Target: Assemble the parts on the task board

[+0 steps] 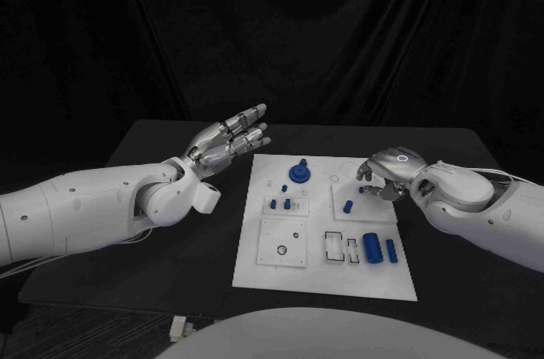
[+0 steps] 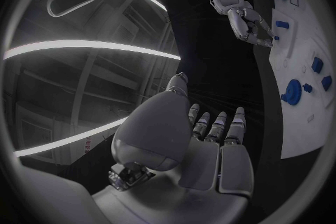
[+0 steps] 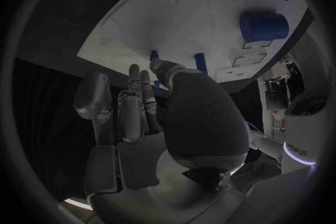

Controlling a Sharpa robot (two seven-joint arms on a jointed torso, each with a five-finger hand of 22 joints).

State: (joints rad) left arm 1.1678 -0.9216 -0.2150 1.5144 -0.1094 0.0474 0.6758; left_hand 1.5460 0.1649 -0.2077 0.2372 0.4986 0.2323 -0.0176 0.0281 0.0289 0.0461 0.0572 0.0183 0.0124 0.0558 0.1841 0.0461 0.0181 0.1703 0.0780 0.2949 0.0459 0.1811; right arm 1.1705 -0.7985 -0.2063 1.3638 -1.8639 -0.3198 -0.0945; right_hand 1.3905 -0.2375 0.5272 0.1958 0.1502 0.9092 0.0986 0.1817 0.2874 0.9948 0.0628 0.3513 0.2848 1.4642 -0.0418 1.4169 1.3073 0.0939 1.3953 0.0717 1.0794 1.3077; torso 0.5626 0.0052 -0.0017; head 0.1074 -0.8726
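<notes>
Two blue cylinders (image 1: 371,247) are left lying at the board's (image 1: 323,280) near edge. Further back, a small peg (image 1: 371,190) stands by the right hand's part-open fingers, not pinched. Left hand (image 1: 227,143) is held spread, nothing grasped, above the worktop (image 1: 148,241).

Dim scene, near-monochrome, black backdrop swallows detail. Task board (image 1: 323,233) is the brightest area, evenly lit, faint shadows under the blue parts (image 1: 372,247). Left wrist view: long ceiling light strips (image 2: 91,47) glare, bent by fisheye. Both wrist views heavily vignetted, edges warped and soft. Left robot hand (image 1: 227,143) shows mild specular sheen.
</notes>
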